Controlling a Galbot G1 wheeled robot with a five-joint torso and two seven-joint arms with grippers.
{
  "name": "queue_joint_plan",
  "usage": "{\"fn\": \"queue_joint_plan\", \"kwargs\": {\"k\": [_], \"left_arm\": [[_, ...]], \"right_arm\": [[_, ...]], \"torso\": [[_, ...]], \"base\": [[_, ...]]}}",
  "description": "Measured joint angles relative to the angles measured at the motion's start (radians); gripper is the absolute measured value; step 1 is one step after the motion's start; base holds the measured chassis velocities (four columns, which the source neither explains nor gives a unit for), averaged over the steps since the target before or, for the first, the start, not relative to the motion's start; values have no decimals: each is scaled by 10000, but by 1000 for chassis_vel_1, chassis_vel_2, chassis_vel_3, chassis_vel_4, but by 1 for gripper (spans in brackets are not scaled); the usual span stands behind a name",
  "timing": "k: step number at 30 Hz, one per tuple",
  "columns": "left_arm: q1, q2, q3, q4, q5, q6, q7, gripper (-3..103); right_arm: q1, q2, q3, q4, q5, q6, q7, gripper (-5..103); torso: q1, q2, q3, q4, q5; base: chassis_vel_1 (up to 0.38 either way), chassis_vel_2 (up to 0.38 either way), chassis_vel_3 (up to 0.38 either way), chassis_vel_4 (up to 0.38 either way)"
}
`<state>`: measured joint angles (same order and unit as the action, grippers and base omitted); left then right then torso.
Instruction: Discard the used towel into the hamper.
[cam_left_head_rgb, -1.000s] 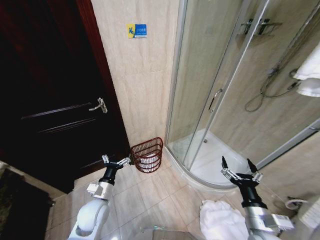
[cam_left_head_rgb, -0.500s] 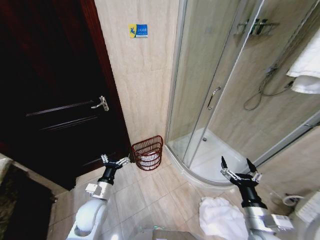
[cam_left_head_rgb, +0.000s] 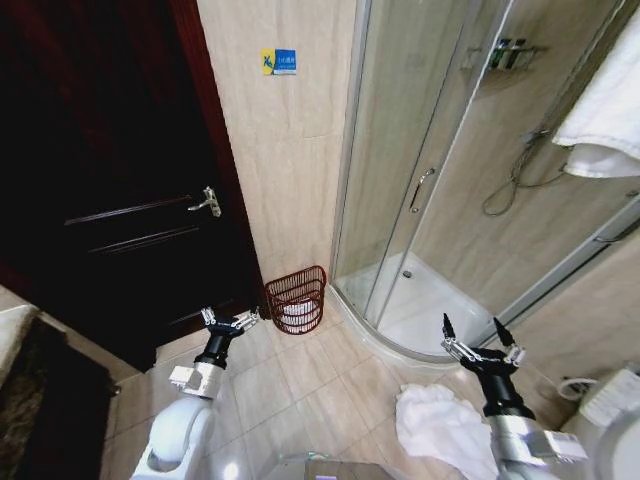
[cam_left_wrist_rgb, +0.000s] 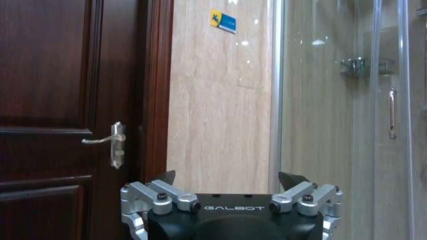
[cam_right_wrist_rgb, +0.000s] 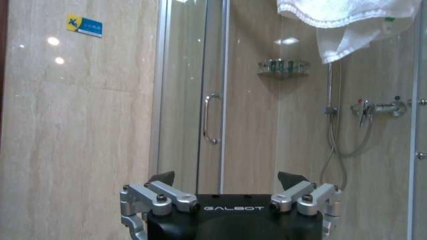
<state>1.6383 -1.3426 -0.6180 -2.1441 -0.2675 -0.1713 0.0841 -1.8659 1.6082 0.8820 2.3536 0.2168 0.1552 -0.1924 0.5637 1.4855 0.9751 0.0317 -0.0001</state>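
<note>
While I'm facing the bathroom corner, the hamper (cam_left_head_rgb: 296, 299) is sitting on the tiled floor against the beige wall, tucked between the dark wooden door (cam_left_head_rgb: 110, 180) and the glass shower enclosure (cam_left_head_rgb: 420, 170); something white is lying inside it. My left gripper (cam_left_head_rgb: 229, 322) is hovering low near the door, fingers spread wide, holding nothing, well short of the hamper and pointing roughly toward it. My right gripper (cam_left_head_rgb: 482, 343) is hanging near the curved shower base, fingers also spread, empty. A crumpled white towel (cam_left_head_rgb: 438, 424) is lying on the floor just below and beside my right arm, not touching the gripper. More white towels (cam_left_head_rgb: 603, 110) are hanging at upper right. In the left wrist view my left gripper's open fingertips (cam_left_wrist_rgb: 168, 176) are framing the wall with the door handle (cam_left_wrist_rgb: 112, 143) off to one side; in the right wrist view the open fingertips (cam_right_wrist_rgb: 163, 177) are framing the shower door.
</note>
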Motion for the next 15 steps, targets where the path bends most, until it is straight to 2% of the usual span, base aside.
{"fn": "queue_joint_plan", "kwargs": {"k": [15], "left_arm": [[-76, 30, -7, -143, 7, 104, -8, 100]], "right_arm": [[-118, -1, 1, -3, -69, 79, -26, 100]], "torso": [[0, 2, 0, -1, 0]], "base": [[49, -56, -45, 57]]}}
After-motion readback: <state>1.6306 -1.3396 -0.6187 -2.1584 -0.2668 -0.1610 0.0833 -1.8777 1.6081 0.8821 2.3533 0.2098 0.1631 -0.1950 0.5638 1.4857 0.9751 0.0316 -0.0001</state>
